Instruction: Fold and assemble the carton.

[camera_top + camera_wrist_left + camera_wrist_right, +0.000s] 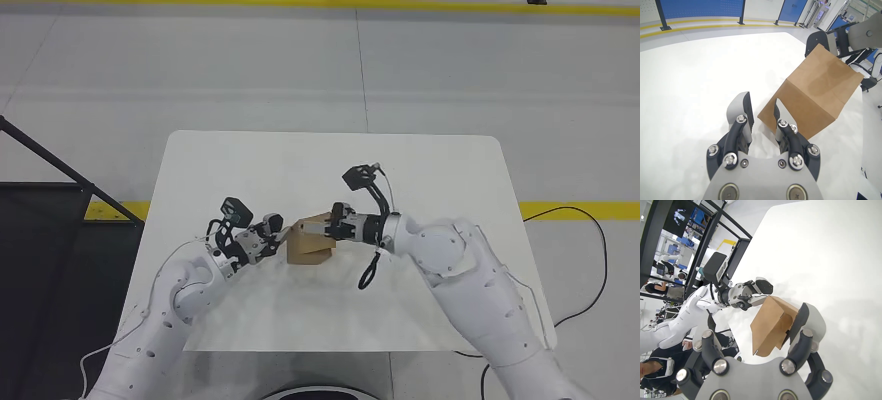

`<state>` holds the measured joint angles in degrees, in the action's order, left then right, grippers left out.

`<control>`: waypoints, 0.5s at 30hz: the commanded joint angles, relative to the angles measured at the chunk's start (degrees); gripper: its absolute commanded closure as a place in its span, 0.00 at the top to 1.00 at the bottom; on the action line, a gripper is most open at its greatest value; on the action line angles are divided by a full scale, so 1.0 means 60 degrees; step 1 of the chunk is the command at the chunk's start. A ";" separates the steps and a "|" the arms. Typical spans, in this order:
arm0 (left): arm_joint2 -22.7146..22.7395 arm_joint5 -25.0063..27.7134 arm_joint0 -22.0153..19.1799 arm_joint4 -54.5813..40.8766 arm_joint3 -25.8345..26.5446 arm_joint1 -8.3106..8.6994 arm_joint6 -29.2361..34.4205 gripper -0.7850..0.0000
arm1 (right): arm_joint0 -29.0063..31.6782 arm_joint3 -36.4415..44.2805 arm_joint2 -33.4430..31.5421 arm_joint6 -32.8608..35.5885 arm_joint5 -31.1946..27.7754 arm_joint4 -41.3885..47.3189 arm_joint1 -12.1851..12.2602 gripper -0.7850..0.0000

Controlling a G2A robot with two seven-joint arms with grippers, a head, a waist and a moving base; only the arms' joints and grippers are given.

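A brown cardboard carton (308, 243) stands tilted in the middle of the white table (430, 180), partly folded, with a flap raised. My left gripper (274, 232) is open at one end, and the carton (815, 98) is just beyond and beside one finger (747, 111) of that gripper (762, 111). My right gripper (334, 228) is at the other end. In its wrist view the right gripper (757, 313) is open around the carton (768, 325), with one pad (801, 317) touching a flap. The other finger is hard to make out.
A black cable (370, 268) hangs from the right arm just beside the carton. A dark frame and floor mat (50, 230) lie off the table's left edge. Bare table surface stretches behind the carton and to its right.
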<state>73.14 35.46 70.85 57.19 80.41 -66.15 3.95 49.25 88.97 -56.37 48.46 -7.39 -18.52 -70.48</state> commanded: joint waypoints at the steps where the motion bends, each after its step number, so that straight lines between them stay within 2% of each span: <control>1: -0.0007 0.0018 0.0001 -0.0003 -0.0001 0.0002 -0.0011 0.43 | 0.0011 0.0144 0.0003 0.0283 0.0234 -0.0113 0.0021 1.00; 10: -0.0054 0.0042 -0.0018 -0.0003 -0.0012 0.0007 0.0002 0.43 | -0.0056 0.0432 0.0161 0.0474 0.1207 -0.0753 0.0014 1.00; 11: -0.0055 0.0043 -0.0018 -0.0003 -0.0014 0.0009 -0.0001 0.43 | -0.0065 0.0475 0.0192 0.0540 0.1281 -0.0820 0.0013 0.95; 12: -0.0054 0.0044 -0.0019 -0.0004 -0.0015 0.0010 -0.0002 0.43 | -0.0084 0.0507 0.0219 0.0594 0.1349 -0.0898 0.0012 0.83; 13: -0.0054 0.0045 -0.0020 -0.0004 -0.0017 0.0011 -0.0003 0.43 | -0.0097 0.0532 0.0240 0.0620 0.1394 -0.0957 0.0011 0.62; 14: -0.0053 0.0047 -0.0019 -0.0005 -0.0016 0.0013 -0.0003 0.43 | -0.0101 0.0567 0.0271 0.0635 0.1461 -0.1000 0.0005 0.49; 15: -0.0052 0.0048 -0.0019 -0.0007 -0.0016 0.0015 -0.0004 0.43 | -0.0113 0.0614 0.0312 0.0643 0.1558 -0.1094 -0.0001 0.47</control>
<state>72.82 35.73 70.73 57.16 80.31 -66.08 3.93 48.61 92.46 -54.67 52.31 1.51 -24.69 -70.46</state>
